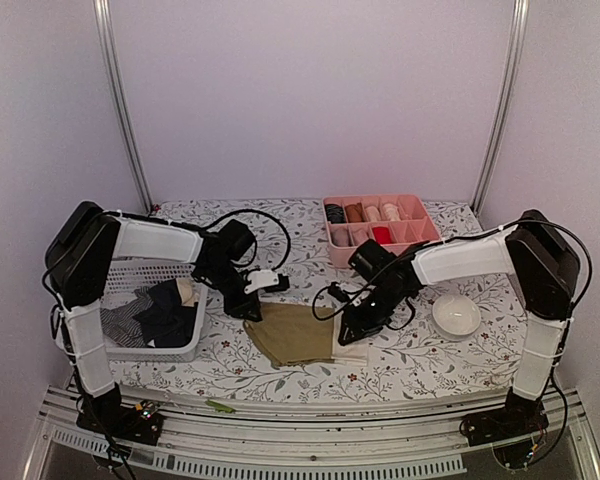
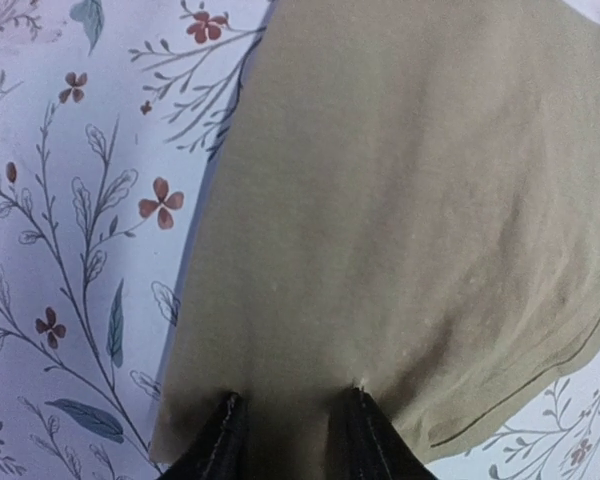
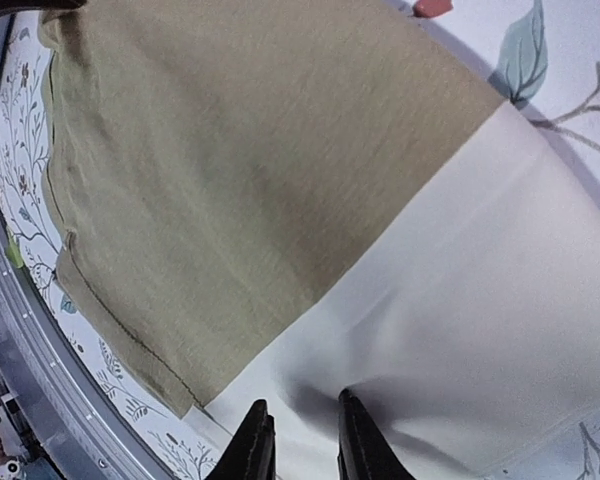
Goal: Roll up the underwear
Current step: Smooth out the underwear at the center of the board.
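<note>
1. Olive-tan underwear (image 1: 292, 335) lay flat on the flowered tablecloth (image 1: 430, 355), near the front edge and between the two arms.
2. Its white waistband (image 1: 352, 352) lay on the side toward the right arm.
3. The left gripper (image 1: 248, 308) stood at the far left corner of the garment, pointing down at it.
4. In the left wrist view, the left gripper (image 2: 292, 440) had its black fingers (image 2: 220, 445) apart. The tips were down on the tan cloth (image 2: 400, 220) close to its edge, and flat cloth showed in the gap.
5. The right gripper (image 1: 352, 330) stood at the waistband side.
6. In the right wrist view, the right gripper (image 3: 302, 440) had its fingers (image 3: 355, 440) only slightly apart, tips on the white band (image 3: 460, 300), with a small crease between them. It was not pinching the band.
7. Tan fabric (image 3: 230, 170) spread away from the band toward the table's metal edge.
8. A white mesh basket (image 1: 130, 270) sat on the left, holding a pile of other garments (image 1: 155, 310), striped, black and cream.
9. A pink tray (image 1: 375, 198) sat at the back right with rolled pieces in its far compartments.
10. A white bowl (image 1: 456, 316) sat beside the right arm.
</note>
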Motion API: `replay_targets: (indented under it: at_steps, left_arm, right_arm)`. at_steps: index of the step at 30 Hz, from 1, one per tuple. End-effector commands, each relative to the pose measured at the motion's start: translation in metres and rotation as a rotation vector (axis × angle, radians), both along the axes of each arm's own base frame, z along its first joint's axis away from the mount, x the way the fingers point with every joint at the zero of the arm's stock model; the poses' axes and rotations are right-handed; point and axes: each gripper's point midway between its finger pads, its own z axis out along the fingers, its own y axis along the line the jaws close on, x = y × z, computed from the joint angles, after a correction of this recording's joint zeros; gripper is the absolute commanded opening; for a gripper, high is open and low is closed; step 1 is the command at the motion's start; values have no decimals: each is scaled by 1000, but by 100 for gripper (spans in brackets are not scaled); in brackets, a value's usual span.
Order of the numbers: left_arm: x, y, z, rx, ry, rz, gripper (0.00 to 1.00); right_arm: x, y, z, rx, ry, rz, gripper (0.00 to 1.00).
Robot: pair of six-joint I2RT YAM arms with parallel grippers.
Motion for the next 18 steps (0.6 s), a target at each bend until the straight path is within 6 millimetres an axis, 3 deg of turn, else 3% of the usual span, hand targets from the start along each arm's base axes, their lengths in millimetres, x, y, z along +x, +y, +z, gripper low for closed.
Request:
replay_targets:
  at_steps: [1,8,11,12,13,14,15,16,18]
  left_arm:
    - [-3,3,34,-64,-33,-24,39]
    - [-26,-24,116,-358,-126,-134,47]
    - [-24,-29,167,-472,-242,-130,53]
    - [-22,-31,187,-515,-289,-124,60]
    - [-22,-32,206,-562,-333,-119,83]
    - [-23,-32,228,-616,-389,-113,94]
    - [-22,-34,238,-665,-419,-95,96]
    - [-23,-34,252,-728,-444,-63,96]
    - [-28,-34,254,-795,-466,-43,96]
  right_arm:
    - [1,3,40,93,-123,30,28]
    - [7,-6,131,255,-507,44,40]
    - [11,-14,175,315,-672,27,55]
    - [13,-16,191,340,-720,15,63]
    - [15,-18,206,364,-766,-1,76]
    - [21,-21,217,382,-813,-34,91]
    - [31,-26,226,385,-870,-97,100]
    - [42,-33,236,389,-910,-189,99]
    - [60,-47,247,403,-924,-394,99]
